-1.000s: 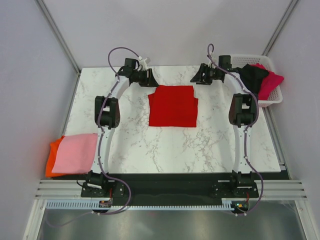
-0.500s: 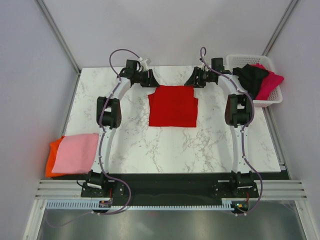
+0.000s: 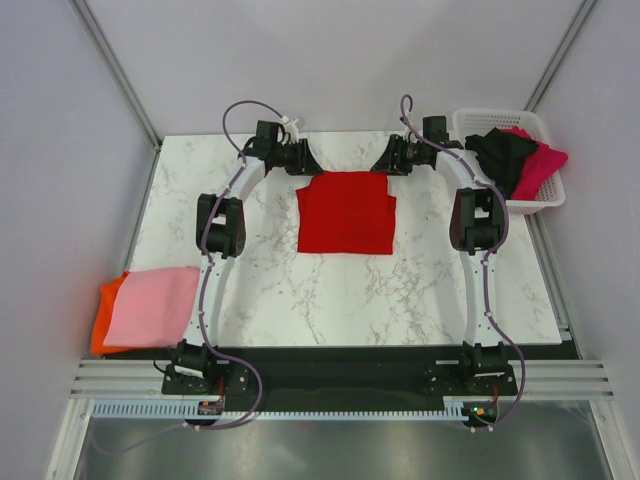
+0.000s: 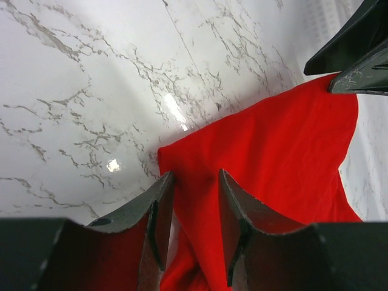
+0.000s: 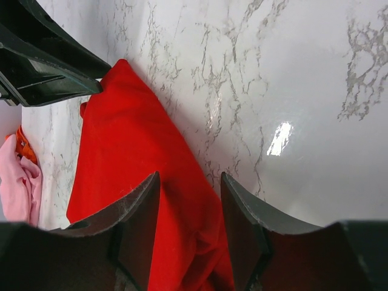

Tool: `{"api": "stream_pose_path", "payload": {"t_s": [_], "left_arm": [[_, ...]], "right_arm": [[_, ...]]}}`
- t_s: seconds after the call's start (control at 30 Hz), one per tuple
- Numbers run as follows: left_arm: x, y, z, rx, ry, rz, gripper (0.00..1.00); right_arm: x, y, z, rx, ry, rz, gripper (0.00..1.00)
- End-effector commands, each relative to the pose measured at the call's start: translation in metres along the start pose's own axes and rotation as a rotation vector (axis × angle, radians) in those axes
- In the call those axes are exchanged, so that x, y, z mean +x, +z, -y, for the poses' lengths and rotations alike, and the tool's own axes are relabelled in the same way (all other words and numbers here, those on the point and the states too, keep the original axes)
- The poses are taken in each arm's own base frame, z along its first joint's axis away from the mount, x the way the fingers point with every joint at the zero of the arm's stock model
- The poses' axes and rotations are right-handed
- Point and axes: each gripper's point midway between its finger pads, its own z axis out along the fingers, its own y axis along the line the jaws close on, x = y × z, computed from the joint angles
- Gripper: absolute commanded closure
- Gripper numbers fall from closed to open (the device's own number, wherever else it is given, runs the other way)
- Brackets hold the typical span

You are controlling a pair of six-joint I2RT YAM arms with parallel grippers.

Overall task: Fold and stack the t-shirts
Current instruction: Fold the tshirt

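Top external shows you the white basket off the surface's far right corner, holding a black t-shirt and a magenta t-shirt. Your red t-shirt lies folded mid-surface. The left claw and right claw each straddle one of its far corners, released, not clenched. The pink t-shirt rests on the orange t-shirt at the near left.

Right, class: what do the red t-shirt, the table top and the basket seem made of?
Red t-shirt: soft matte cloth, it creases.
Table top: glossy marble-look slab, grey veins, glints; possibly laminate.
Basket: white plastic, likely, open lattice walls.
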Motion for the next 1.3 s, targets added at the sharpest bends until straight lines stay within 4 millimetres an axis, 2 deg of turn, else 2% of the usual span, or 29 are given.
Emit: {"api": "stream_pose_path", "payload": {"t_s": [0.0, 0.4, 0.63, 0.77, 0.93, 0.97, 1.0, 1.07, 1.1, 1.2, 1.27], "left_arm": [[-0.010, 0.003, 0.011, 0.024, 0.009, 0.026, 0.57], [0.003, -0.003, 0.002, -0.030, -0.014, -0.016, 0.60], [-0.003, -0.008, 0.001, -0.060, 0.016, -0.007, 0.62], [-0.003, -0.012, -0.002, -0.090, 0.019, -0.009, 0.59], [0.002, -0.017, -0.006, -0.105, 0.005, -0.025, 0.50], [0.003, -0.017, -0.005, -0.100, 0.004, -0.030, 0.52], [0.004, -0.016, -0.004, -0.093, 0.004, -0.033, 0.65], [0.006, -0.016, -0.002, -0.073, 0.000, -0.037, 0.77], [0.004, -0.016, 0.001, -0.063, 0.006, -0.034, 0.88], [0.000, -0.016, 0.006, -0.048, 0.013, -0.028, 0.98], [-0.006, -0.019, 0.009, -0.049, 0.022, -0.015, 0.98]], "right_arm": [[0.000, 0.008, 0.003, -0.001, -0.016, 0.008, 0.48], [0.000, 0.008, 0.002, -0.003, -0.018, 0.007, 0.48], [0.001, 0.009, 0.003, -0.004, -0.018, 0.006, 0.48], [0.000, 0.009, 0.001, -0.011, -0.022, 0.006, 0.57], [-0.001, 0.007, 0.000, -0.018, -0.032, 0.009, 0.71], [-0.001, 0.008, -0.002, -0.022, -0.034, 0.008, 0.74], [-0.002, 0.008, -0.002, -0.024, -0.037, 0.010, 0.78], [-0.003, 0.007, -0.003, -0.024, -0.039, 0.014, 0.78], [-0.005, 0.007, -0.003, -0.025, -0.046, 0.018, 0.78], [-0.007, 0.007, -0.005, -0.024, -0.053, 0.023, 0.80], [-0.011, 0.005, -0.009, -0.027, -0.068, 0.031, 0.82]]}}
